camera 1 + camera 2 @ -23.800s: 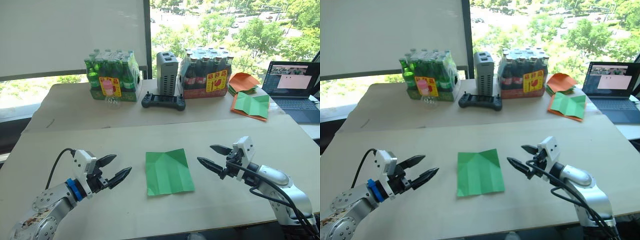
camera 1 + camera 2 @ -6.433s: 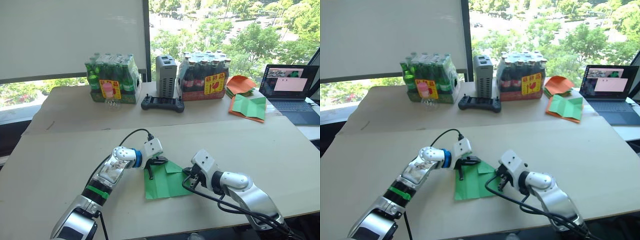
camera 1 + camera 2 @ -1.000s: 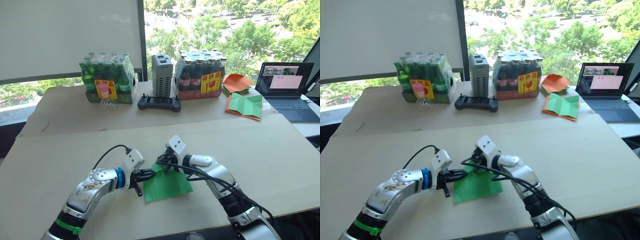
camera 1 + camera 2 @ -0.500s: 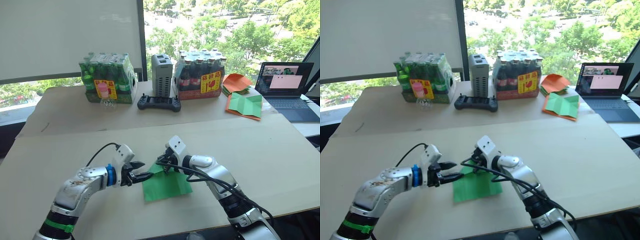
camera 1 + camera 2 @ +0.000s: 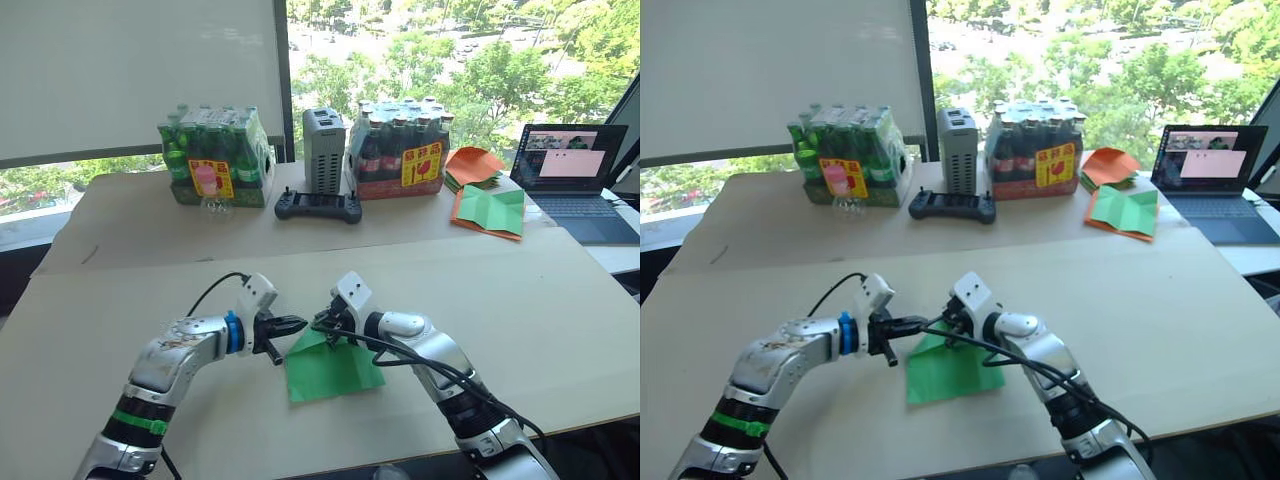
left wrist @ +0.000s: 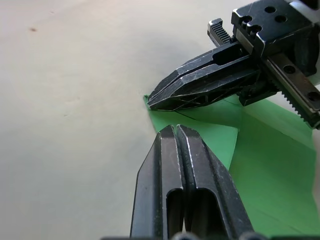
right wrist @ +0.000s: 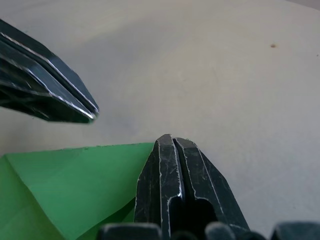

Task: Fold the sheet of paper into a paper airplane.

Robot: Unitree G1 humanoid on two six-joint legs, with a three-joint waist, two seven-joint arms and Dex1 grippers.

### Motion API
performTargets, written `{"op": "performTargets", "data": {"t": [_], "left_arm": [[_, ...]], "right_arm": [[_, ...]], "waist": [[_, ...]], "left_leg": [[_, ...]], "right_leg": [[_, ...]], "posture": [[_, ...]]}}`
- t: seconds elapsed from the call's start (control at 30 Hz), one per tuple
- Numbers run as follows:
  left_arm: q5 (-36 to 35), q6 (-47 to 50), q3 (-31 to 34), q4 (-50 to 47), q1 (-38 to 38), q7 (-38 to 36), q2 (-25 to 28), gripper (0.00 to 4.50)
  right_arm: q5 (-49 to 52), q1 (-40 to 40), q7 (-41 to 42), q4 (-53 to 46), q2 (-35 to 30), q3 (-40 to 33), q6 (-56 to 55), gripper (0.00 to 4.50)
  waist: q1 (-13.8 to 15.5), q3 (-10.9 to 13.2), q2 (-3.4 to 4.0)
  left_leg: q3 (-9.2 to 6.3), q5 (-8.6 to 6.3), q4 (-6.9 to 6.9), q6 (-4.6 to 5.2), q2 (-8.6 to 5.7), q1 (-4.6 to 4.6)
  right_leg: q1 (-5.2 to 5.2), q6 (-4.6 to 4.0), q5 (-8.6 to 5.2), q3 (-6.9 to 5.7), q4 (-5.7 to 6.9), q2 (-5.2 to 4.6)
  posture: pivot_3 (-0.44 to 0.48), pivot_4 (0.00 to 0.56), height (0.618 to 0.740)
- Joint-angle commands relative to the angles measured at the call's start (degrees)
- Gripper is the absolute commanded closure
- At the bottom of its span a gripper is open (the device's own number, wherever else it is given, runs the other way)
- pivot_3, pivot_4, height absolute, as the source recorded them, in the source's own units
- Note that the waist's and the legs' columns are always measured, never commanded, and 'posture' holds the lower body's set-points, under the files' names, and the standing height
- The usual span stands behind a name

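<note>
Early in the folding. Thin bright green sheet of paper (image 5: pixel 332 364) flat near the pale counter (image 5: pixel 560 300) front edge, far corners turned in to a point, no slim wedge yet. Left gripper (image 6: pixel 174 131) fingers clenched at that tip; right gripper (image 7: pixel 172 139) fingers clenched, pressing it. Long folds remaining.

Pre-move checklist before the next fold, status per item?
1. Paper flat on the near table: ok, far corners folded to a point.
2. Left end effector shut: ok, tips over the paper's point.
3. Right end effector shut: ok, at the same point.
4. Gap between the two end effectors: not ok, tips nearly meet.
5. Paper pinned, not just touched: cannot tell.
6. Space beside the paper bare: ok, bottle packs sit on the far table.
</note>
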Motion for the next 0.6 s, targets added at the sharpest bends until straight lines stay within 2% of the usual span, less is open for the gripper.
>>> {"op": "performTargets", "data": {"t": [0.03, 0.6], "left_arm": [[1.73, -2.47, -1.31, 0.6, -2.29, -0.07, -0.98, 4.48], [9.98, -7.43, -6.62, 5.75, -1.16, -1.04, -0.94, 4.48]], "right_arm": [[-0.28, 0.95, 0.1, -1.21, 0.36, 1.24, 2.32, 4.5], [-0.18, 1.56, -0.34, -4.43, 0.88, 1.43, 5.07, 4.5]], "waist": [[-0.06, 0.0, 0.0], [-0.56, 0.0, 0.0]], "left_leg": [[0.0, 0.0, 0.0, 0.0, 0.0, 0.0], [-0.01, 0.0, -0.01, 0.0, 0.0, -0.01]], "right_leg": [[0.0, 0.0, 0.0, 0.0, 0.0, 0.0], [-0.01, 0.0, 0.0, 0.0, 0.0, 0.0]], "posture": [[0.0, 0.15, 0.735], [0.0, 0.15, 0.735]]}}
